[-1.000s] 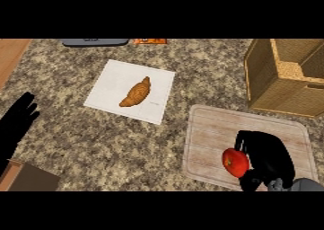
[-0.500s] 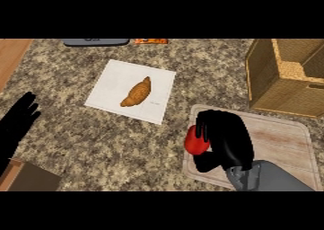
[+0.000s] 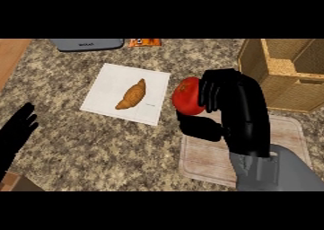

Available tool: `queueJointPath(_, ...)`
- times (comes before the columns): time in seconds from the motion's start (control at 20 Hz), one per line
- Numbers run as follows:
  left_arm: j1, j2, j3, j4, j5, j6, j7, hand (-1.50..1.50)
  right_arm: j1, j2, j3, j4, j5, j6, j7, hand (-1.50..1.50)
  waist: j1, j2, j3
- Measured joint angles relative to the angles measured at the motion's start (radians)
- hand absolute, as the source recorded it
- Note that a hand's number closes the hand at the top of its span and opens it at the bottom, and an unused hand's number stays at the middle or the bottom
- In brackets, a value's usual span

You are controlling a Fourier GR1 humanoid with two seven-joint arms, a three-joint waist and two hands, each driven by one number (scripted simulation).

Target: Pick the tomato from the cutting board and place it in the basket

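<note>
Since half a second ago the right hand (image 3: 234, 105) has risen and swung toward the upper left, carrying the tomato (image 3: 188, 95) off the board (image 3: 290, 134); a second ago it was still low on the board's near part. The left hand (image 3: 15, 134) has stayed where it was at the view's left edge, open with fingers up, resting.

The right hand covers much of the board, so only the board's right part and lower left corner show. The fingers (image 3: 214, 92) curl over the tomato's right side and the thumb (image 3: 200, 128) sits under it, hiding that flank and its underside; only its left and top show, with a small dark spot at the top. The tomato lies at the hand's left, held between fingers and thumb, beside the right edge of the white sheet (image 3: 104, 96) that bears a croissant (image 3: 132, 94). How high it hangs above the counter (image 3: 111, 148) cannot be told from this steep view.

The basket (image 3: 283, 67) stands at the upper right, well apart from the tomato, and is cut off by the right edge. A grey object (image 3: 88, 43) and an orange packet (image 3: 144, 42) are cut off along the top.
</note>
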State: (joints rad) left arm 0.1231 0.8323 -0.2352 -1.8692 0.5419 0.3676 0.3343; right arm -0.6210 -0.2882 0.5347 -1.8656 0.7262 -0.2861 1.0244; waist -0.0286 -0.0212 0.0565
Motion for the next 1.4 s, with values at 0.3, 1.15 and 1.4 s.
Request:
queueJointPath(0.3,0.080,0.081,-0.049,-0.074,0.052,0.022,-0.004,0.00,-0.082,-0.016,-0.158,-0.003,0.032,0.028,0.032,1.50,-0.007,0.001,0.004)
queueJointPath(1.15,0.189,0.102,-0.177,-0.146,0.115,0.127,-0.093,0.00,-0.230,-0.161,-0.477,0.194,-0.082,0.147,0.001,1.50,0.005,0.021,0.001)
queueJointPath(1.4,0.186,0.099,-0.207,-0.132,0.095,0.139,-0.114,0.00,-0.240,-0.184,-0.518,0.273,-0.122,0.162,-0.034,1.50,0.012,0.024,0.003)
